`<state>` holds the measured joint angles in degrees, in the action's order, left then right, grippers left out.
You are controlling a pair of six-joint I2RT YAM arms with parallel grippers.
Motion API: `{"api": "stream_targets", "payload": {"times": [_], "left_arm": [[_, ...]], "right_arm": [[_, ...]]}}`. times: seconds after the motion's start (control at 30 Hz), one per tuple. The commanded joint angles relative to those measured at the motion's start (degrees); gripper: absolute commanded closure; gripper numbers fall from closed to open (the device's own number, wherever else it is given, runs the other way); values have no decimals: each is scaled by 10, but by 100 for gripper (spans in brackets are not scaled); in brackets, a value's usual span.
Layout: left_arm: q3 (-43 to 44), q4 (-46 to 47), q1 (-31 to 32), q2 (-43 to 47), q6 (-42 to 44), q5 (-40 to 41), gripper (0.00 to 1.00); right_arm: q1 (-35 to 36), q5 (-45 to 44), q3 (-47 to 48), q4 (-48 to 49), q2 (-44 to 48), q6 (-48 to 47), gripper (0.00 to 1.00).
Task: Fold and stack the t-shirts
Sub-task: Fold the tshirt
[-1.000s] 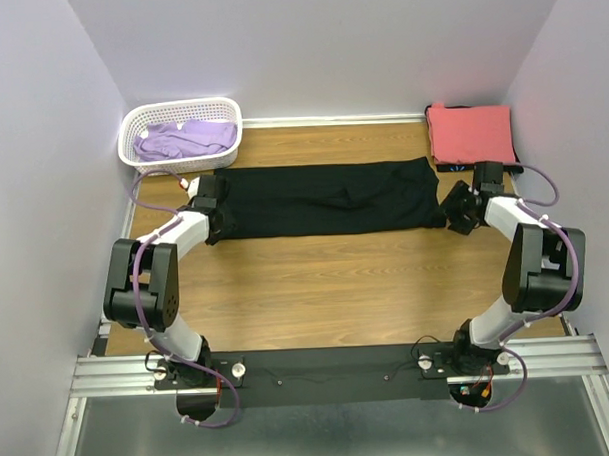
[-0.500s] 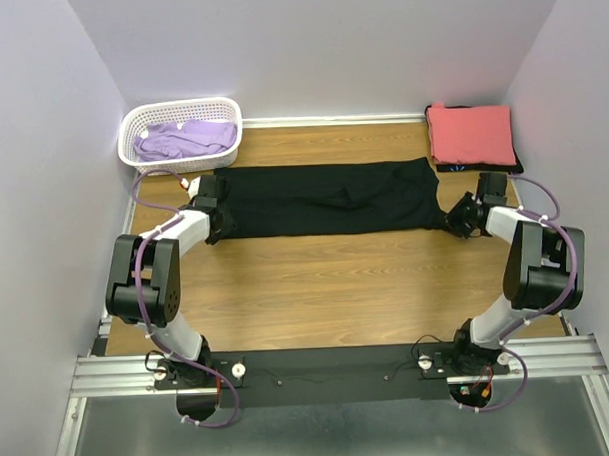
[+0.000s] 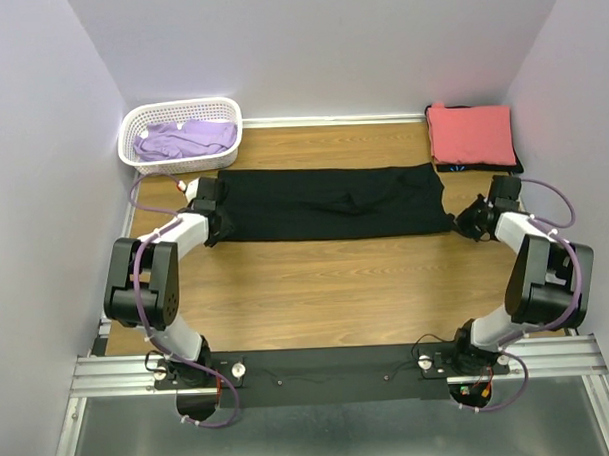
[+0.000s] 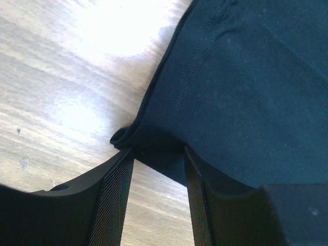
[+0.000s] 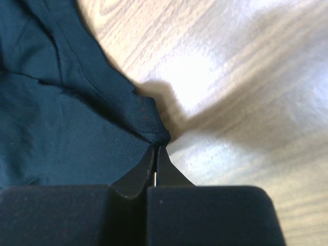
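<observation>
1. Black t-shirt (image 3: 334, 202): spread flat and lengthwise on the table (image 3: 327, 287), between the 2 grippers.
2. Left gripper (image 4: 156, 159): set at the black t-shirt's left end. Its fingers are held apart, and a hemmed, slightly curled corner of the cloth is seen lying between them.
3. Right gripper (image 5: 155, 151): set at the black t-shirt's right end. Its fingertips are pressed together, and a small bunched corner of the cloth is pinched at the tips.
4. Coral-red t-shirt (image 3: 470, 132): folded, placed beyond the black t-shirt's right end.
5. Dark t-shirt (image 3: 452, 167): laid under item 4, with only its edge and a teal mark seen.
6. Lavender t-shirt (image 3: 186, 139): heaped in a white basket (image 3: 131, 144) beyond the black t-shirt's left end.
</observation>
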<state>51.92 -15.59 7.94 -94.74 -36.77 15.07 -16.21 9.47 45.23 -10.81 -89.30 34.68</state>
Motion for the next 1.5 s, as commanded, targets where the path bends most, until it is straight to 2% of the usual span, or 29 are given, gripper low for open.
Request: {"api": "stream_targets", "payload": {"times": [0.0,0.17,0.33,0.37,0.4,0.47,0.5,0.53,0.67,0.8,0.87,0.93,1.03,1.13,1.3,1.47], "left_arm": [[-56,-73,-15,17,-14,42,47],[-133,-84,-18,93,-66,5,47],[-186,-103,-18,229,-130,-37,46],[-190,-107,-18,251,-138,-41,44],[-185,-115,-18,290,-146,-46,38],[-174,-123,-17,320,-149,-42,31],[-166,-133,-17,342,-146,-30,24],[-148,-138,-16,352,-143,-22,20],[-116,-121,-12,387,-98,12,11],[-94,-97,-3,381,-38,22,9],[-88,-88,-2,372,-2,32,9],[-89,-72,-1,370,17,64,9],[-103,-38,-2,382,44,121,9],[-111,-18,1,386,55,138,9],[-123,1,3,369,62,136,9],[-118,0,3,366,61,143,9]], "right_arm": [[-19,-67,-13,-36,43,-15,100],[-23,-78,-44,-68,79,-3,98],[-23,-117,-62,-76,136,-14,89],[-23,-115,-59,-79,141,-23,87],[-23,-103,-56,-80,155,-32,80],[-19,-82,-45,-76,173,-36,76],[0,-68,-41,-68,184,-42,69],[17,-65,-34,-56,198,-53,65],[124,-125,23,-59,191,-81,52],[206,-165,83,-70,141,-91,49],[241,-121,126,-74,112,-115,48],[292,-107,162,-89,53,-130,48],[363,-130,227,-120,-23,-143,48],[409,-154,272,-132,-90,-140,48],[453,-231,356,-162,-189,-163,48],[476,-285,393,-190,-243,-178,48]]}}
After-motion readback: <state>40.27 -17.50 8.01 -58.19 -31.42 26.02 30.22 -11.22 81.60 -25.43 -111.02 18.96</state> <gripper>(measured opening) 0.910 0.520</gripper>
